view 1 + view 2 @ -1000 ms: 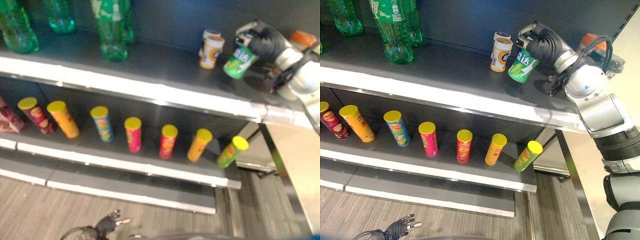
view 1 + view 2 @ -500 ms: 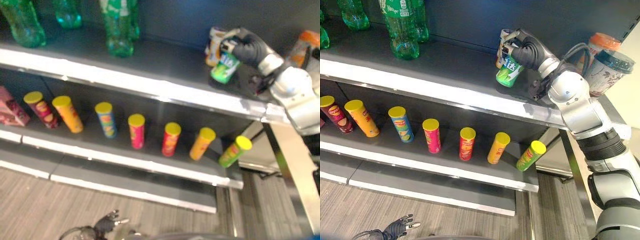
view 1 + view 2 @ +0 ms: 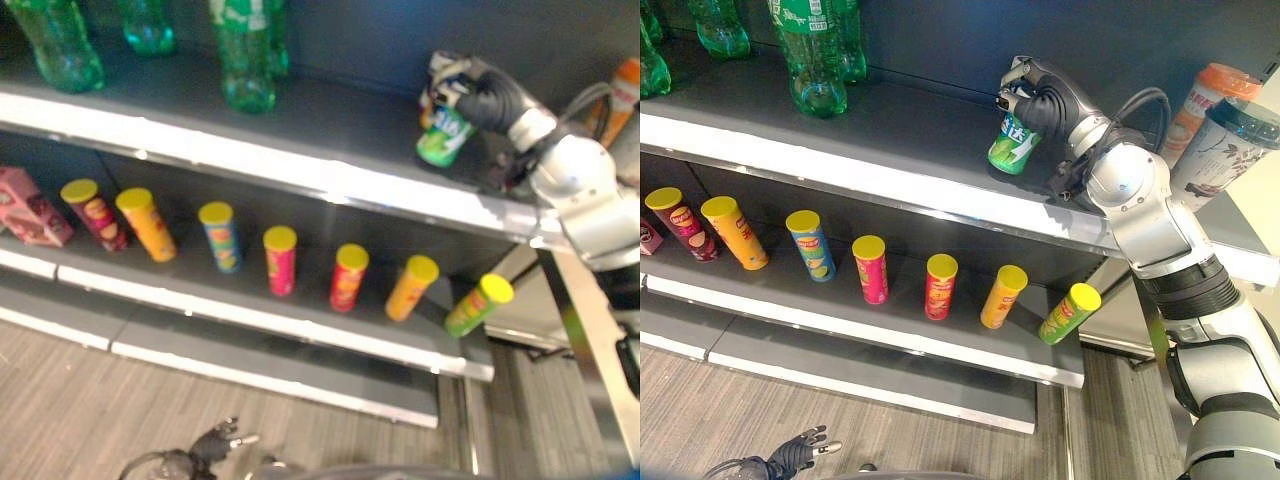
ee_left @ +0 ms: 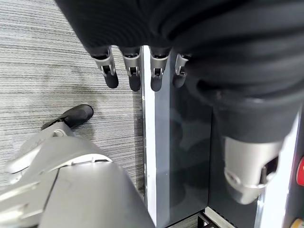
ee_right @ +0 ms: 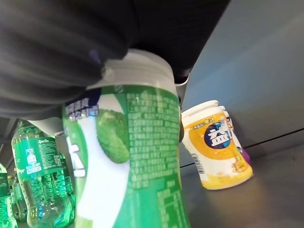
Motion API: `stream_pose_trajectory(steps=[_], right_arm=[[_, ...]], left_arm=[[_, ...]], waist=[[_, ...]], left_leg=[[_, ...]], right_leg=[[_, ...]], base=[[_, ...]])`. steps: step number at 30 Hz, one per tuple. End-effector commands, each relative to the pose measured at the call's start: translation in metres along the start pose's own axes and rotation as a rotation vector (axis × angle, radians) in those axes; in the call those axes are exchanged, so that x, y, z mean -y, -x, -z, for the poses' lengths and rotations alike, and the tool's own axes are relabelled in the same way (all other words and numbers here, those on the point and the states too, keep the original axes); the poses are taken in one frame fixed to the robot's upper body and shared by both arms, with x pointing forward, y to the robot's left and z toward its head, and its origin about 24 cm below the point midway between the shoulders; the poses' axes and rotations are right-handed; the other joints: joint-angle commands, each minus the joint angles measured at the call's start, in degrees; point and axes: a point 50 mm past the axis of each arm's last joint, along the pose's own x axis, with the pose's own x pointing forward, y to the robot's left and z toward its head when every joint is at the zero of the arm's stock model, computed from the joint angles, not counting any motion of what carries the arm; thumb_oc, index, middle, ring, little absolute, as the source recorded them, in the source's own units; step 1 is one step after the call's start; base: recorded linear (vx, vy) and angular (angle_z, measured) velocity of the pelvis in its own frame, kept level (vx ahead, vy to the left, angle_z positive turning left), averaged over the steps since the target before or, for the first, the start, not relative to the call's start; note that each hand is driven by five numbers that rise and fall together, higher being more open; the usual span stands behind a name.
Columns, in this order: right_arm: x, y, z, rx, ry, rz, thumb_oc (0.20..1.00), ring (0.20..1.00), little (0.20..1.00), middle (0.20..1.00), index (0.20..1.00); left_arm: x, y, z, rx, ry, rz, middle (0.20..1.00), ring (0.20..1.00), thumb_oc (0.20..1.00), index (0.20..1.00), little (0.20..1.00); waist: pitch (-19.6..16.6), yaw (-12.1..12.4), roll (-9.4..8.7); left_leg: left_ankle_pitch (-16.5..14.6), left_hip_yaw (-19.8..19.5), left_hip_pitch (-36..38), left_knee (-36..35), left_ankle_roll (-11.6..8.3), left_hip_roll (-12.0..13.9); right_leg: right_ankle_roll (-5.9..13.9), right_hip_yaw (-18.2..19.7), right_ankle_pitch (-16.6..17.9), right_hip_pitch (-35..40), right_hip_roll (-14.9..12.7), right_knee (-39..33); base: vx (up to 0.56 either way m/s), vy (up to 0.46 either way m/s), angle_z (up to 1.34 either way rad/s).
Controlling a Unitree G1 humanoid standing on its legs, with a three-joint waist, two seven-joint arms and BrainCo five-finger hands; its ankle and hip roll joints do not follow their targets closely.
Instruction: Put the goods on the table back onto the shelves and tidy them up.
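Green canister [image 3: 1012,145] sits tilted in my right hand [image 3: 1040,100], fingers curled round its top, its lower end at the top shelf [image 3: 890,160] surface. Yellow canister [image 5: 216,145] stands just behind it on that shelf. Green bottles [image 3: 815,55] are well apart along the same shelf. Chip tubes [image 3: 940,285] line the shelf below. My left hand [image 4: 137,71] hangs over the floor [image 4: 47,66], fingers relaxed and straight.

Right arm up and reaching, left arm down.
Right hand [image 3: 1040,100] has fingers curled, gripping; left hand [image 4: 142,71] hangs low with fingers straight and relaxed.
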Motion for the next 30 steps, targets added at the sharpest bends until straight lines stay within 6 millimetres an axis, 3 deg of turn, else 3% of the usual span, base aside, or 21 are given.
stream_pose_trajectory(steps=[1,14,30], right_arm=[[0.036,-0.008,-0.022,0.061,0.151,0.062,0.200,0.200,0.200,0.200,0.200],[0.034,-0.012,-0.024,0.044,0.175,-0.022,0.200,0.200,0.200,0.200,0.200],[0.024,-0.008,-0.011,0.003,0.146,-0.051,0.200,0.200,0.200,0.200,0.200]], left_arm=[[-0.012,0.000,-0.013,0.038,-0.041,-0.014,1.000,1.000,1.000,1.000,1.000],[-0.013,0.000,-0.013,0.048,-0.035,-0.014,1.000,1.000,1.000,1.000,1.000],[-0.012,0.001,-0.011,0.043,-0.039,-0.017,1.000,1.000,1.000,1.000,1.000]], waist=[[-0.3,2.6,-0.23],[0.0,2.2,-0.66],[0.1,2.2,-0.16]], left_leg=[[-0.4,1.0,2.4,-0.1,-3.44,3.6],[-0.5,1.1,2.8,-0.1,-3.55,3.7],[-0.7,0.9,2.8,-0.1,-3.43,3.4]], right_leg=[[3.16,-1.1,2.9,2.6,-3.3,1.1],[3.00,-1.0,3.0,2.5,-3.1,1.2],[2.97,-1.1,2.9,2.8,-3.0,1.1]], base=[[0.00,0.000,0.00],[0.00,0.000,0.00],[0.00,0.000,0.00]])
